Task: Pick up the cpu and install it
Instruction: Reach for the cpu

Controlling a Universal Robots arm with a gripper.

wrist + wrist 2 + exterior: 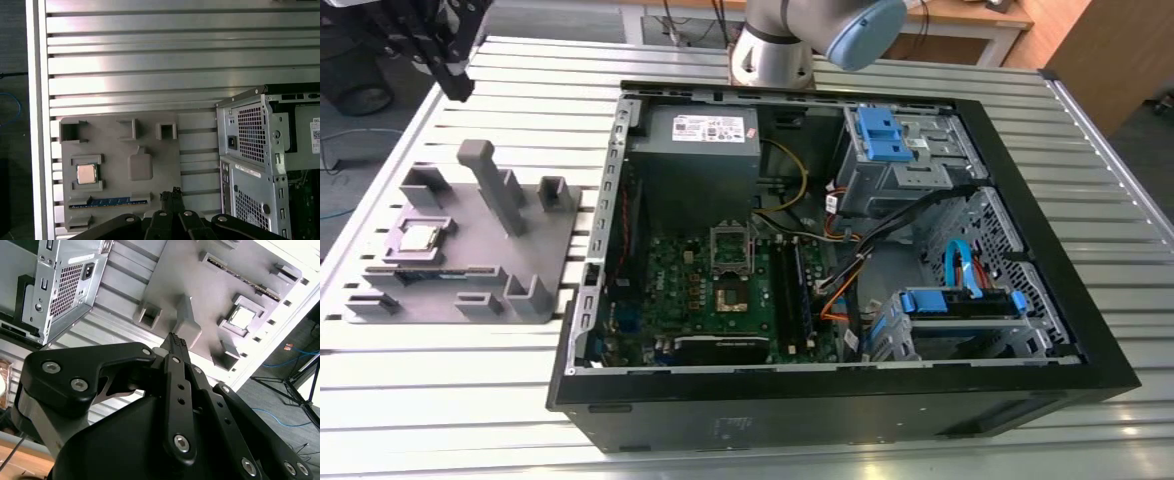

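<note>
The cpu [423, 237] lies flat in a recess of the grey holder [558, 243] on the slatted desk [454, 400], beneath the jaws and apart from them. The jaws are closed, gripping nothing. Farther off lies the open computer case [854, 412].

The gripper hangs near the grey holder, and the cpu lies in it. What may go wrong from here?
1. The gripper is shut; going down so, it would press on the cpu instead of gripping it.
2. The cpu lies in a walled recess of the holder, near a tall post; the gripper may strike these.
3. The socket sits deep in the case beside loose cables; the arm may snag them.
</note>
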